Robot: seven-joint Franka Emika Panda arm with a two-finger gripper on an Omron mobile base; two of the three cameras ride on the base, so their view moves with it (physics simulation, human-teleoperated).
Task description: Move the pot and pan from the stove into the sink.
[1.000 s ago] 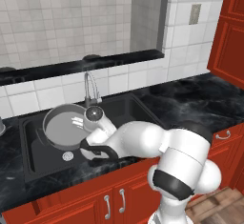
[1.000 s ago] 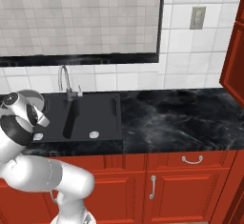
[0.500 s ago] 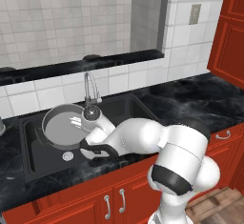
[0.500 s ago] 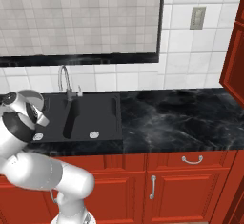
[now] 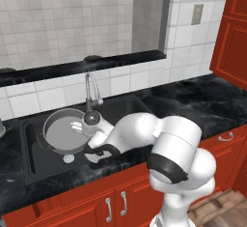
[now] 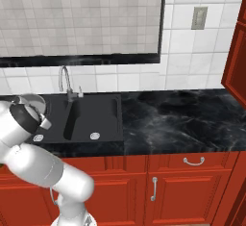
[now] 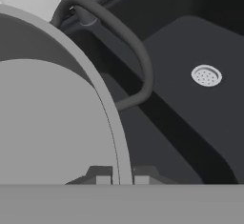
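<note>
Left base view: the white arm is reaching into the black 2-basin sink [image 5: 34, 148], where the wide grey metal pot [image 5: 63, 132] is sitting tilted in the left basin beside the thin chrome faucet [image 5: 91, 92].

Right base view: the dark marbled bench [image 6: 182, 119] is lying bare.

Hand view: the end effector [image 7: 118, 176] is pinching the pot's rim, narrow. Letting go now risks the pot dropping hard.

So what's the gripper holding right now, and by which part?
The gripper is shut on the pot, pinching its thin rim between the fingertips, over the sink.
</note>
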